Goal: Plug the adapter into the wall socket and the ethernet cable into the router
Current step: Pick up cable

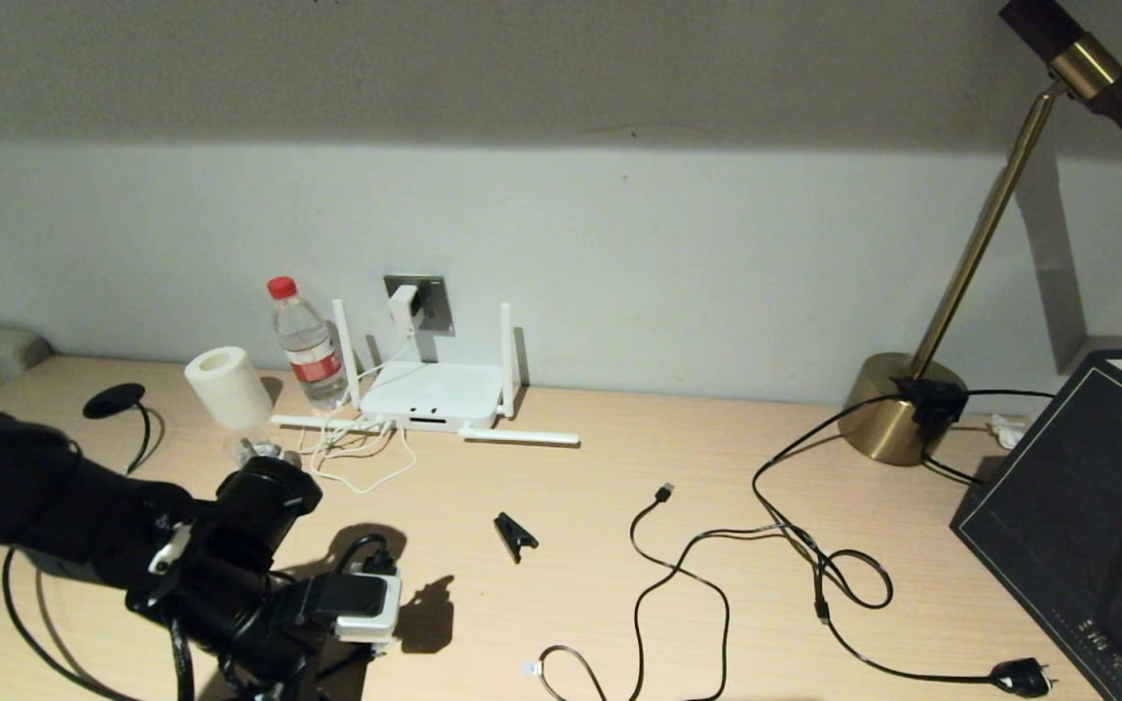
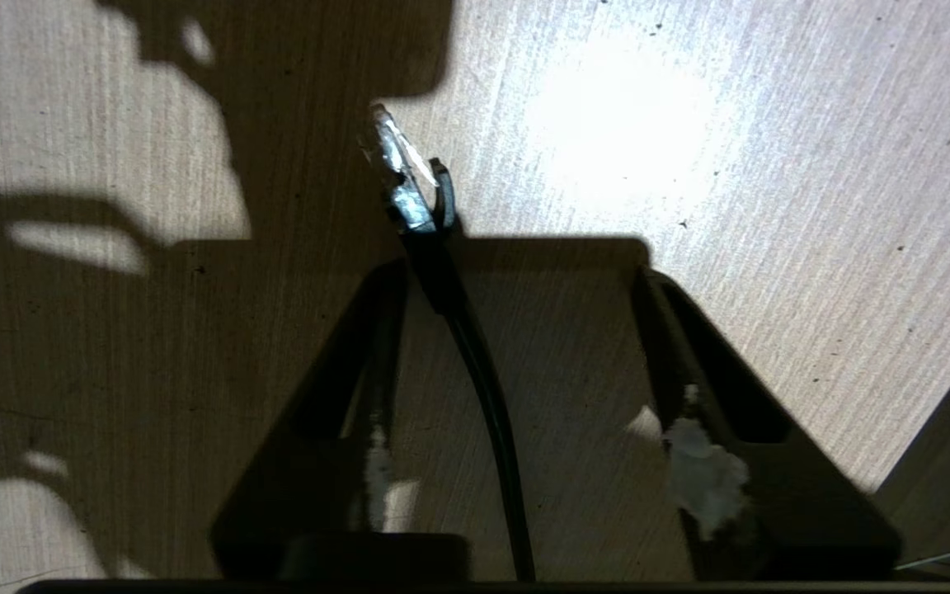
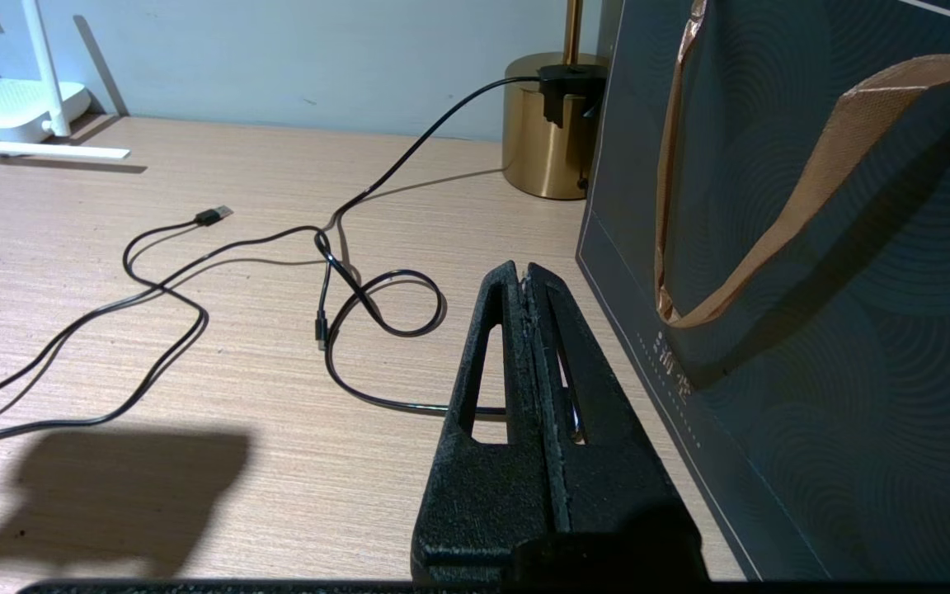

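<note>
the adapter (image 1: 406, 308) sits plugged into the grey wall socket (image 1: 432, 301) above the desk, its thin white cord (image 1: 366, 465) trailing down in loose loops beside the router (image 1: 432, 394), which lies flat against the wall with two antennas upright and two folded onto the wooden desk (image 1: 580, 545). the ethernet cable (image 2: 475, 363) is not yet in the router: in the left wrist view its clear clip connector (image 2: 397, 177) points out past the fingertips over the desk, and the black cable runs back between the two fingers (image 2: 702, 470) of the left gripper (image 2: 516, 272), which stand partly apart with space on both sides of the cable, neither finger plainly pressing it. that arm hangs low over the near left part of the desk. the right gripper (image 3: 529, 276) is parked at the right, fingers pressed together on nothing, just beside a dark gift bag (image 3: 813, 272) with tan handles. a water bottle (image 1: 307, 343) and a paper roll (image 1: 227, 387) stand left of the router, a small black clip (image 1: 514, 534) lies in front of it, and a thin usb cable (image 1: 678, 574) and a black cord (image 1: 843, 584) from the brass lamp (image 1: 907, 404) snake across the desk.
</note>
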Robot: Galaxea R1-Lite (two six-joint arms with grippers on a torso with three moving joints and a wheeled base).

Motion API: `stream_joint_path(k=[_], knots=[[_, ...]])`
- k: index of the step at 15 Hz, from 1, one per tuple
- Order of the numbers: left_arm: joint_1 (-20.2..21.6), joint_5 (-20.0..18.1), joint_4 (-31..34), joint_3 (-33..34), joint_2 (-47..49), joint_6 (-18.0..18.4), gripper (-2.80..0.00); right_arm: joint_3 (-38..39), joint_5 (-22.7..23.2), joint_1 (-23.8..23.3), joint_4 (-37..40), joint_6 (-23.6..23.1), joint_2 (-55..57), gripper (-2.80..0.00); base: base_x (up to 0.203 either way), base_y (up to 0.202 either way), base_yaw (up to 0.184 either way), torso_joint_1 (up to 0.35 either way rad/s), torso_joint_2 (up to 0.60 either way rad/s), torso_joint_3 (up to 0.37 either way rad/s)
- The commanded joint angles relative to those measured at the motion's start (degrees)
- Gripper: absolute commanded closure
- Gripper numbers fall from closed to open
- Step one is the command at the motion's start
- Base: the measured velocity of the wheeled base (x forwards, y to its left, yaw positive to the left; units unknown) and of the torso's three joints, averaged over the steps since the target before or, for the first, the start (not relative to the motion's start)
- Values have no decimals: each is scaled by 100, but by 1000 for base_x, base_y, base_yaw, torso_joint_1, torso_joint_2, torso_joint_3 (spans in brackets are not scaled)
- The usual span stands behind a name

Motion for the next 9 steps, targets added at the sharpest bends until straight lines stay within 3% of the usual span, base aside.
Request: stream_joint_path(k=[1,5,9], knots=[[43,-8,10,21,17,42,0,202,2,1,-5,-2,9,0,0,0,0,0,0,0],[103,-22,-13,21,27,114,0,202,2,1,-5,-2,9,0,0,0,0,0,0,0],[101,-245,-571,115,27,115,0,202,2,1,-5,4,9,0,0,0,0,0,0,0]])
